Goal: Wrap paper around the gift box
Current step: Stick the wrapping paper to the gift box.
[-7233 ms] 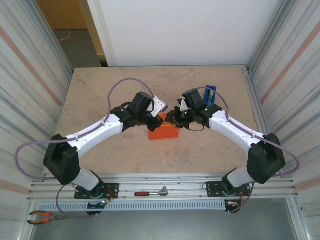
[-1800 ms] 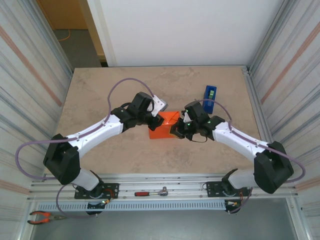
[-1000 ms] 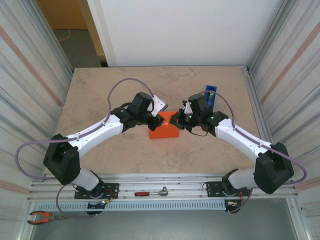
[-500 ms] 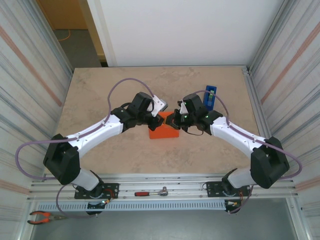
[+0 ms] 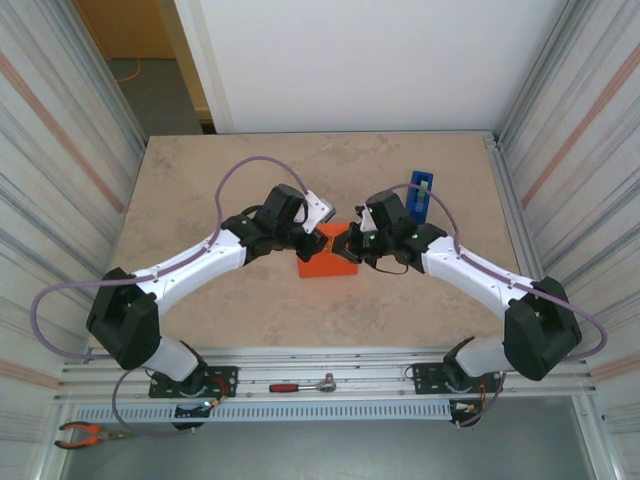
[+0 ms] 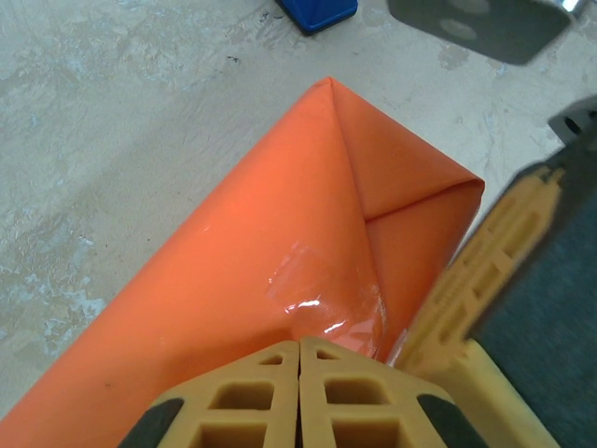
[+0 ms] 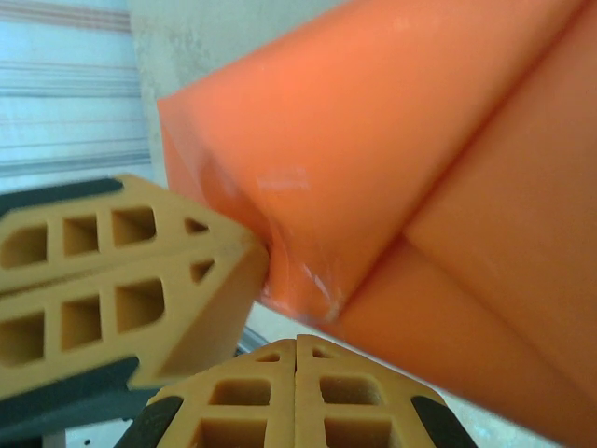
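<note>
The gift box (image 5: 328, 256) sits mid-table, the orange paper (image 6: 401, 159) folded round it into a triangular end flap. A strip of clear tape (image 6: 326, 299) lies across the fold. My left gripper (image 5: 316, 238) is shut, its tips (image 6: 298, 343) pressing on the taped top edge. My right gripper (image 5: 347, 244) is also shut, its tips (image 7: 296, 341) over the middle of the box's top. The two grippers nearly meet: the left one's fingers (image 7: 121, 280) are at the middle of the box's top, and the right one's fingers (image 6: 485, 252) stand beside the flap.
A blue tape dispenser (image 5: 421, 196) stands behind the right arm, its corner (image 6: 317, 11) also visible past the box. A wrench (image 5: 302, 385) and pliers (image 5: 85, 433) lie on the front rail. Corrugated walls close both sides of the table (image 5: 200, 180).
My right gripper is almost where it was, over the middle of the box. The left arm and the box have stayed put.
</note>
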Controlling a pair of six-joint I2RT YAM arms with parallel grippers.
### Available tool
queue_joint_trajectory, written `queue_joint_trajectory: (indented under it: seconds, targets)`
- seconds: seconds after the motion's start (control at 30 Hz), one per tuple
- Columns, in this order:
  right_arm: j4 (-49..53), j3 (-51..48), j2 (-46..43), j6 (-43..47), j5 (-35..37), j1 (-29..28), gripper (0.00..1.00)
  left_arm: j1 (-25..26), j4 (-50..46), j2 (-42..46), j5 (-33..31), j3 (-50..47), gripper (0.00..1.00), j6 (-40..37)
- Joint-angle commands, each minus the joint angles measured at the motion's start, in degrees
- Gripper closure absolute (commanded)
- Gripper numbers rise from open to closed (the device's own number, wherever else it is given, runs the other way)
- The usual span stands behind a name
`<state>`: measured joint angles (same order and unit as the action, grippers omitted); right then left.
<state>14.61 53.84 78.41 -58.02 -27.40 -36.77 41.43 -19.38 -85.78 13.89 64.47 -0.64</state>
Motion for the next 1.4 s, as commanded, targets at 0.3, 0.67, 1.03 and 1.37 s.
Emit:
queue_joint_trajectory:
  seconds: [0.3,0.67,1.03,1.37]
  targets:
    - [-7.78,-5.17,-0.79,-2.16,6.22,-2.83,1.00,0.90,-5.06,-1.16,1.91,-2.25,0.91,0.21]
    - [-17.80,-10.42,-1.70,-4.01,14.77,-3.34,1.00,1.08,-4.93,-0.38,2.21,-2.32,0.91,0.14]
    - [-12.51,-16.00,-8.00,-3.49,13.85,-1.89,1.00,-1.74,-5.52,2.10,7.96,4.72,0.71,3.54]
    - [-6.11,-16.81,-12.73,1.08,12.25,-0.97,0.99,-10.20,-0.64,6.74,12.04,7.57,0.32,11.44]
